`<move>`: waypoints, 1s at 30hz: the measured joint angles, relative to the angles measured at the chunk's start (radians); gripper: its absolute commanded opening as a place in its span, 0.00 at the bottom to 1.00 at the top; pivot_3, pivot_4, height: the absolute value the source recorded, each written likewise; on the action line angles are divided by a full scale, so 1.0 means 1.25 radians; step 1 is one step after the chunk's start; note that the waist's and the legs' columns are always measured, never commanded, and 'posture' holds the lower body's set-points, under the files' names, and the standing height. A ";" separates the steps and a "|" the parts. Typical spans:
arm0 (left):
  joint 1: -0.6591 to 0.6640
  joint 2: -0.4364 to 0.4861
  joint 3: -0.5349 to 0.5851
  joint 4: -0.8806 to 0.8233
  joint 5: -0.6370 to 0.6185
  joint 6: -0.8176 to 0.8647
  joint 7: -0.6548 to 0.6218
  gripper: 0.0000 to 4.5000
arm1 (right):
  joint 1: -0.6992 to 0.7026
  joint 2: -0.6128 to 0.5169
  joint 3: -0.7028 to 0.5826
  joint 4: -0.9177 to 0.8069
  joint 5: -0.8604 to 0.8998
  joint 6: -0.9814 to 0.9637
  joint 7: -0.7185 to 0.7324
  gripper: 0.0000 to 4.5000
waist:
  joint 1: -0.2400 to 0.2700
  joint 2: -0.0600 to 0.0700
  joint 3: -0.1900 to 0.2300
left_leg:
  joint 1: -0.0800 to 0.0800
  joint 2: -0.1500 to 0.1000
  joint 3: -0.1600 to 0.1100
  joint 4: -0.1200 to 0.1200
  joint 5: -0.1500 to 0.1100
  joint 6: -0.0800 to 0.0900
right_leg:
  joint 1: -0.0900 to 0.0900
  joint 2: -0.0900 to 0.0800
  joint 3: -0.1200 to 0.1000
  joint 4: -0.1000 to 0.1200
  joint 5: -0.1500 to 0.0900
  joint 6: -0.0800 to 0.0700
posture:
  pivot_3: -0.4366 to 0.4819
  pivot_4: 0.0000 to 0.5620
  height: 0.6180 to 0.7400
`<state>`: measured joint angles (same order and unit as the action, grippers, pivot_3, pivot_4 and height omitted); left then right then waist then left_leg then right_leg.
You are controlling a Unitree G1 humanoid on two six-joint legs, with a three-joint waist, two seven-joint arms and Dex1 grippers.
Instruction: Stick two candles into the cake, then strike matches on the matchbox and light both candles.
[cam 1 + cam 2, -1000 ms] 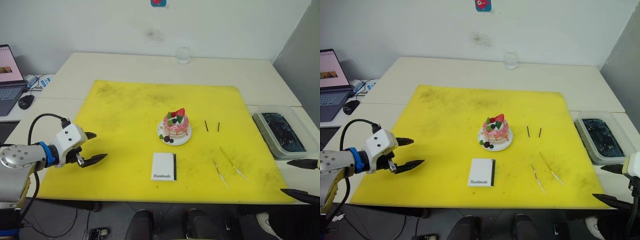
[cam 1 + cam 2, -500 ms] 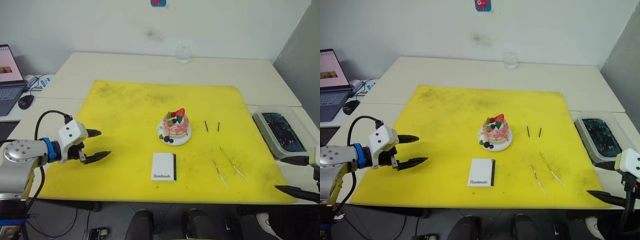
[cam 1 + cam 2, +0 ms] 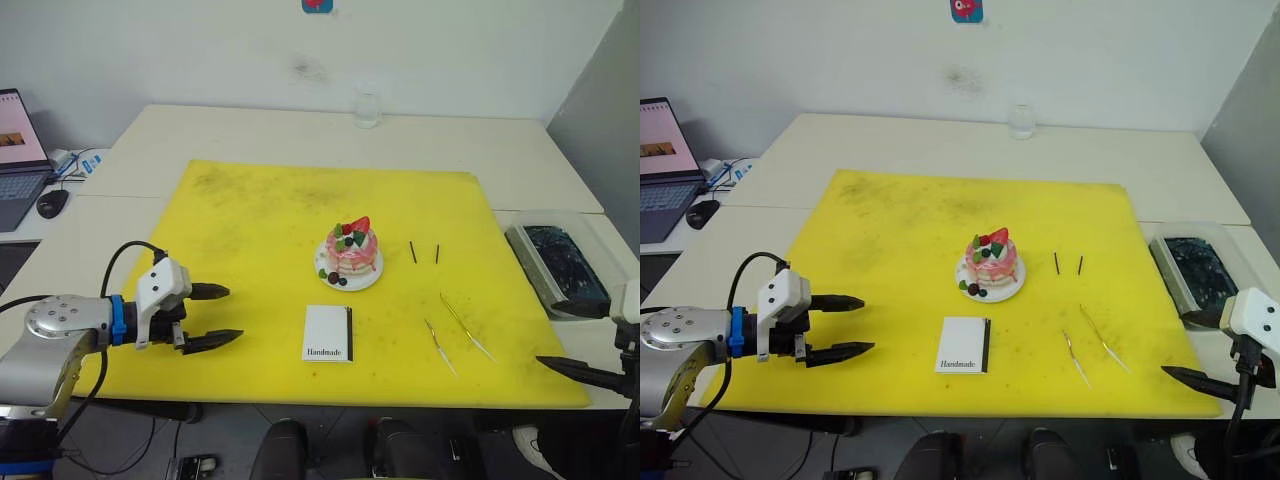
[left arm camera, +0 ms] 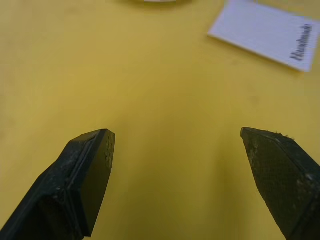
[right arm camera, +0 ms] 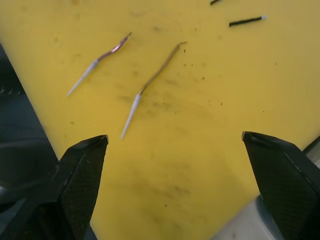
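On the yellow mat (image 3: 260, 215) covering the surface, the cake (image 3: 350, 254) sits near the middle, the matchbox (image 3: 328, 332) lies flat just in front of it, the two matches (image 3: 425, 252) lie side by side to its right, and the two candles (image 3: 455, 335) rest nearer the front right edge, apart from the matches. The left end effector (image 3: 226, 315) hovers over the mat's front left part, fingers spread wide and empty, well apart from the matchbox. The right end effector (image 3: 1188, 350) is at the mat's front right corner near the candles, also open and holding nothing.
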<state>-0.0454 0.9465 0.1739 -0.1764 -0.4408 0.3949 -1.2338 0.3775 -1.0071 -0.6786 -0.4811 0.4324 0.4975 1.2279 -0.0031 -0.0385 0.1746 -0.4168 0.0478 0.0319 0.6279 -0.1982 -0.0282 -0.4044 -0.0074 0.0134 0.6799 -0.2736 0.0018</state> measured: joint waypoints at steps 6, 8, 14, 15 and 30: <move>-0.007 -0.053 -0.063 -0.203 -0.096 0.101 0.037 1.00 | 0.046 0.056 0.001 -0.178 0.033 0.142 -0.113 1.00 | 0.001 0.000 0.000 | 0.000 0.000 0.000 0.001 0.000 0.000 | 0.001 0.000 0.001 0.000 0.000 0.001 | 0.48 0.27 1.00; -0.008 -0.073 -0.096 -0.272 -0.130 0.131 0.057 1.00 | 0.046 0.069 0.014 -0.220 0.045 0.194 -0.160 1.00 | 0.001 0.000 0.000 | 0.000 0.000 0.001 0.001 0.000 0.000 | 0.001 0.000 0.002 0.000 0.001 0.001 | 0.48 0.27 1.00; -0.061 -0.132 -0.186 -0.370 -0.169 0.185 0.123 1.00 | 0.029 0.085 0.051 -0.282 0.050 0.332 -0.284 1.00 | 0.001 0.000 -0.001 | 0.001 -0.001 -0.001 0.002 0.000 0.000 | 0.001 0.002 0.001 0.000 0.001 0.001 | 0.48 0.27 1.00; -0.068 -0.136 -0.201 -0.373 -0.171 0.190 0.126 1.00 | 0.030 0.085 0.063 -0.284 0.050 0.346 -0.294 1.00 | 0.001 0.000 -0.001 | 0.000 -0.001 -0.001 0.002 0.000 0.000 | 0.001 0.003 0.001 0.000 0.000 0.000 | 0.48 0.27 1.00; -0.161 -0.214 -0.293 -0.375 -0.176 0.241 0.214 1.00 | -0.010 0.147 0.249 -0.246 -0.029 0.319 -0.459 1.00 | 0.000 0.000 -0.001 | 0.000 -0.001 -0.001 0.002 0.000 0.000 | 0.001 0.006 0.002 0.000 0.001 0.001 | 0.48 0.27 1.00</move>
<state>-0.2464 0.6791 -0.1919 -0.6456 -0.6603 0.6963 -0.9665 0.3654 -0.8237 -0.3673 -0.7880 0.3961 0.8958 0.6542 -0.0031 -0.0379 0.1736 -0.4167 0.0464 0.0304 0.6301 -0.1980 -0.0280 -0.4032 0.0000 0.0157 0.6802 -0.2725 0.0037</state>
